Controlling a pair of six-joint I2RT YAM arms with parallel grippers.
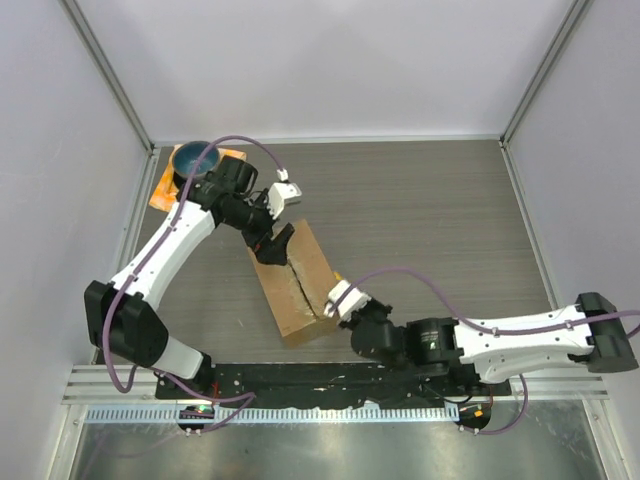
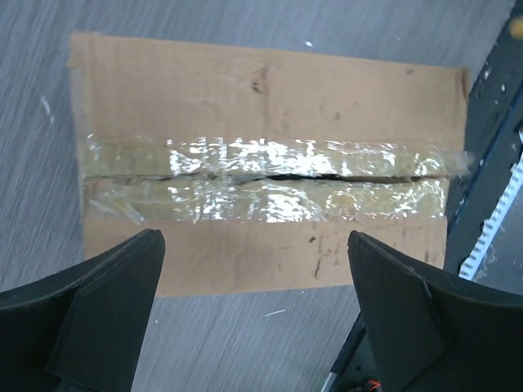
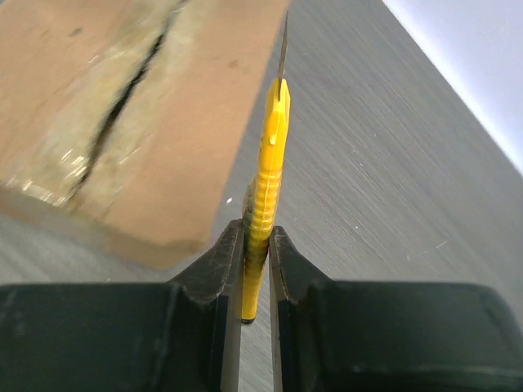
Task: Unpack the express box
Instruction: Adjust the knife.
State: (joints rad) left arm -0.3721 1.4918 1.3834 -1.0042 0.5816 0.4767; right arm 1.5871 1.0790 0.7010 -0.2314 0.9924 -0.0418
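The express box [image 1: 297, 283], a brown cardboard carton, lies slanted on the table between the two arms. Shiny clear tape [image 2: 270, 175] runs along its top seam, and a dark slit shows in the seam [image 3: 122, 98]. My left gripper [image 1: 272, 246] hovers over the box's far end, open wide, with nothing between its black fingers [image 2: 114, 294]. The box [image 2: 270, 98] fills the middle of that wrist view. My right gripper [image 3: 256, 237] is shut on a yellow utility knife [image 3: 268, 175], blade [image 3: 283, 49] out, just off the box's near right corner [image 1: 335, 308].
A blue bowl [image 1: 195, 158] sits on an orange cloth [image 1: 163, 190] at the far left corner, behind the left arm. A black rail with a white toothed strip [image 1: 300, 410] runs along the table's near edge. Grey walls enclose the table.
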